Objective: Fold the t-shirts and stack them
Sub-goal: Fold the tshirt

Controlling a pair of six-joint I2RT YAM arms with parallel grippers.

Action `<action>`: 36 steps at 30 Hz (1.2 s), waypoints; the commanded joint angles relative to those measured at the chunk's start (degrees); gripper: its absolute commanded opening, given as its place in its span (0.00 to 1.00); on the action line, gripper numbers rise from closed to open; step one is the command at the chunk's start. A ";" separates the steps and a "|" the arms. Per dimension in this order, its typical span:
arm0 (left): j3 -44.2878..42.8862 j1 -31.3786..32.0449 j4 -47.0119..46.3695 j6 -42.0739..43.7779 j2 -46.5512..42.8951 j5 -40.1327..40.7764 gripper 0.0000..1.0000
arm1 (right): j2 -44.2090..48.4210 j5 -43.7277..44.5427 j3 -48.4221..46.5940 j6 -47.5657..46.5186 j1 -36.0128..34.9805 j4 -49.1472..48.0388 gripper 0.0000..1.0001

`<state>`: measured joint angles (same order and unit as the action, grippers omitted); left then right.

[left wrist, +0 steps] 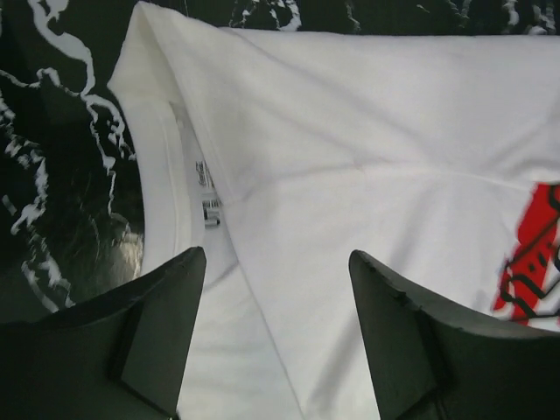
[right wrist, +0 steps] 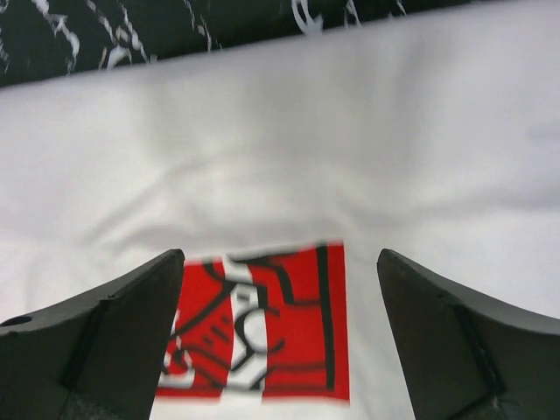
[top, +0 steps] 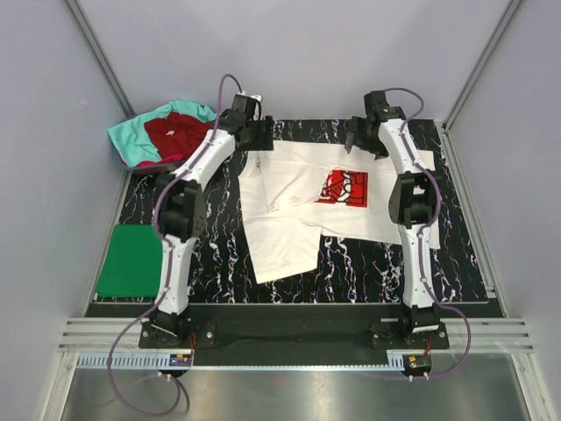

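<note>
A white t-shirt (top: 289, 206) with a red chest print (top: 344, 187) lies spread on the black marbled mat, one part folded over. My left gripper (top: 261, 139) hovers open at the shirt's far left end. In the left wrist view its jaws (left wrist: 276, 255) stand apart over the white cloth (left wrist: 367, 157) near the collar label (left wrist: 206, 188), holding nothing. My right gripper (top: 358, 139) is open at the far edge, right of centre. In the right wrist view it (right wrist: 280, 254) hangs above the red print (right wrist: 262, 324), empty. A green t-shirt (top: 131, 260) lies folded at the left.
A loose heap of a teal t-shirt (top: 131, 140) and a dark red t-shirt (top: 175, 132) sits at the far left corner, partly off the mat (top: 368, 263). Grey walls close in the back and sides. A metal rail (top: 289, 333) runs along the near edge.
</note>
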<state>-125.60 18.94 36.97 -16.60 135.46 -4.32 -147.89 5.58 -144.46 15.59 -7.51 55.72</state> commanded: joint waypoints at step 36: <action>89.57 23.07 -13.51 -38.16 -58.83 0.97 0.41 | 71.16 -13.41 81.71 10.69 1.97 -2.20 1.00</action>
<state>-35.24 41.25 28.56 -52.88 74.59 -2.04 -79.42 -7.05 -63.26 27.42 -5.26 55.05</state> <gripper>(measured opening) 0.410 0.994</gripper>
